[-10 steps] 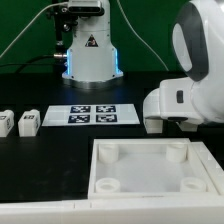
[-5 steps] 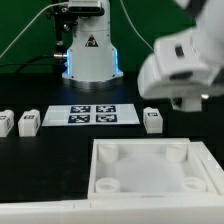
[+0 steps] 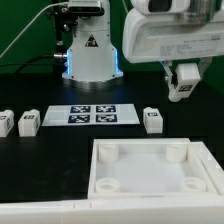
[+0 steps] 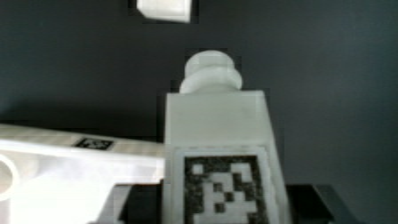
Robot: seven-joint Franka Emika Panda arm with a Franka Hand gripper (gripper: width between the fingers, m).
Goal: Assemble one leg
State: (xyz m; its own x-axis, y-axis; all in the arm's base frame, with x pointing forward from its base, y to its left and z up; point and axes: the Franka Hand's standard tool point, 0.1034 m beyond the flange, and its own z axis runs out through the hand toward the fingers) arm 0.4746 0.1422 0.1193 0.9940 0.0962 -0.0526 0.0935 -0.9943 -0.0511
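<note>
My gripper (image 3: 181, 88) hangs in the air at the exterior view's upper right, shut on a leg (image 3: 183, 78), a small white block with a tag. In the wrist view the held leg (image 4: 221, 140) stands between the dark fingers (image 4: 135, 205), tag facing the camera and its round peg pointing away. Three more legs lie on the black table: two at the exterior view's left (image 3: 5, 123) (image 3: 29, 122) and one (image 3: 152, 120) to the right of the marker board (image 3: 92, 115), below and left of my gripper. One leg (image 4: 166, 8) also shows in the wrist view.
The large white square tray-like piece (image 3: 150, 190) with round corner sockets lies at the front. Part of a white piece (image 4: 54, 150) shows in the wrist view. The robot base (image 3: 90, 50) stands at the back behind the marker board.
The arm has risen and moved level a little, carrying a leg up off the table. The leg to the right of the marker board has come into view.
</note>
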